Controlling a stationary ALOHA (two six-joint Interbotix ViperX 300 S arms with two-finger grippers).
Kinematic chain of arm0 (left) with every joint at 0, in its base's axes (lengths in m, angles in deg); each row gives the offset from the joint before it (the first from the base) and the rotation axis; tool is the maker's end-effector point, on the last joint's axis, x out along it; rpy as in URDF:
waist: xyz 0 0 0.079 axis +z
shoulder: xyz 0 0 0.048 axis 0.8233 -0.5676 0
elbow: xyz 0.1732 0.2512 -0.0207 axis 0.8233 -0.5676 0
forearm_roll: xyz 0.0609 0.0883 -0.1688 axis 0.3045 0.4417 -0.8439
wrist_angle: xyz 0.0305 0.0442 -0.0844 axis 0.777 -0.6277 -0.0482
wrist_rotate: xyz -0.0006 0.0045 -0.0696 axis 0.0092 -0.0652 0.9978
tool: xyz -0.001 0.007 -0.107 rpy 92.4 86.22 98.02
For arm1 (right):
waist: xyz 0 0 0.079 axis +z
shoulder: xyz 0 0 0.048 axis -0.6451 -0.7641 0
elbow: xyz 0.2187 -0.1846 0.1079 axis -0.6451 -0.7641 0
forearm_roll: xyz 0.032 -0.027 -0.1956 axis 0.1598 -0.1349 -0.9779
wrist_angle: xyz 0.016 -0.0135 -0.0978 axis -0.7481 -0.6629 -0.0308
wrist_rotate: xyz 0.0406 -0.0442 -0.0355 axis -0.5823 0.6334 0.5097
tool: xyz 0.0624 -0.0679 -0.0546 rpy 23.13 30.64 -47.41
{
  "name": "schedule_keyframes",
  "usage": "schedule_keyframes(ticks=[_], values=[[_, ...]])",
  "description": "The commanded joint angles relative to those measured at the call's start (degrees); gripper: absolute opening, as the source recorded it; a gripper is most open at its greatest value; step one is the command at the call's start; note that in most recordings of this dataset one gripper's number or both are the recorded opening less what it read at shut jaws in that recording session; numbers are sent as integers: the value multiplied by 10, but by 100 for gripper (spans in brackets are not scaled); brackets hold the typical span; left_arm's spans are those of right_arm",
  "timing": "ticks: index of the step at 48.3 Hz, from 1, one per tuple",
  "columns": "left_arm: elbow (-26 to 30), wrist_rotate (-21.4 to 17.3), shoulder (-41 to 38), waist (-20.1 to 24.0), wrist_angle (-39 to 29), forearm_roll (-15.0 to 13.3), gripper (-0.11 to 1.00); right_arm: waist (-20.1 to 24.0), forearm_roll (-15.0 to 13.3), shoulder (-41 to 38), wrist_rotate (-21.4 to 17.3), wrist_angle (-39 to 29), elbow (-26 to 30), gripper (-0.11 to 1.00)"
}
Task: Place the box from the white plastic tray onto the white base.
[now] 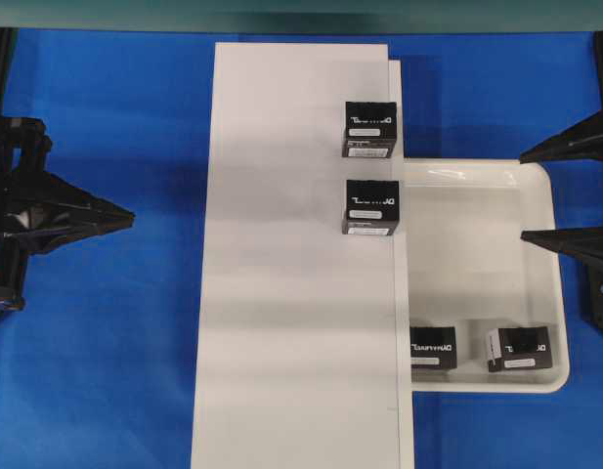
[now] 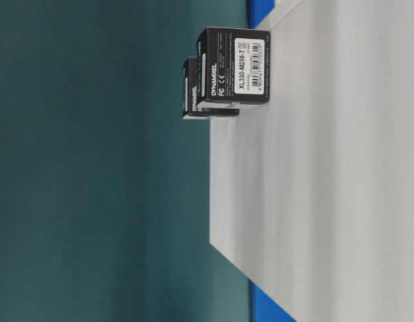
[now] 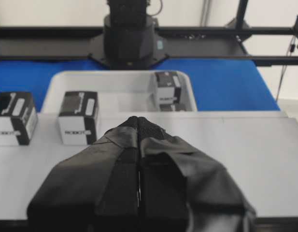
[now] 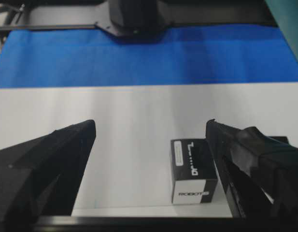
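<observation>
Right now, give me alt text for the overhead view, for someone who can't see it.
Two small black boxes sit on a long flat white board, two more in a glossy rimmed white tray beside it. The left gripper is shut, the right gripper open, both empty.

Left hand (image 3: pixel 138 126) fingers pressed together, empty, facing the white base (image 3: pixel 235 159). Two black boxes (image 3: pixel 78 117) (image 3: pixel 13 118) stand on the base's far edge. Beyond, the white plastic tray (image 3: pixel 98 79) holds two more boxes on the blue worktop (image 3: pixel 235 82).
</observation>
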Motion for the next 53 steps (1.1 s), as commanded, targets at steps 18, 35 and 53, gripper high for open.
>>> schedule_keyframes(ticks=[18, 35, 53], values=[[11, 1, -1, -1, 5, 1, -7, 1, 2, -4, -1, 15, 4, 98], [12, 1, -1, -1, 5, 1, -7, 1, 1, -4, -1, 19, 3, 98], [12, 2, -1, -1, 4, 1, -7, 1, 1, -4, -7, 20, 2, 98]])
